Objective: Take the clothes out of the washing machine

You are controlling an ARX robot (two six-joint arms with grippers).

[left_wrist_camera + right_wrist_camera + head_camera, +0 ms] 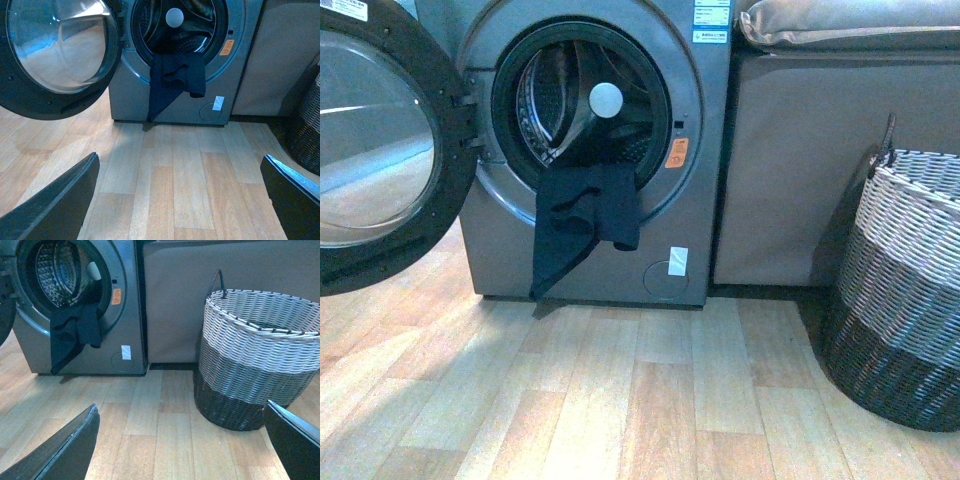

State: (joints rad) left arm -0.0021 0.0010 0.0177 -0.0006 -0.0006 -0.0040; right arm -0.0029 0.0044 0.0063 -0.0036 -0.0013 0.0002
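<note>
Dark navy limp garment hangs from the round porthole of the grey metallic front-loading washing machine, draped over the lower rim and trailing down the front panel towards the wooden floor. The machine's glass door stands swung open. A grey-and-black woven basket stands near the machine. My left jaws and right jaws are both spread wide, well apart from the machine.

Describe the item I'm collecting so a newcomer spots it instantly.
Find the grey washing machine with its door open. Over its opening's lower rim hang the clothes, one limp garment. It is the only dark navy fabric, trailing down the machine's front.
</note>
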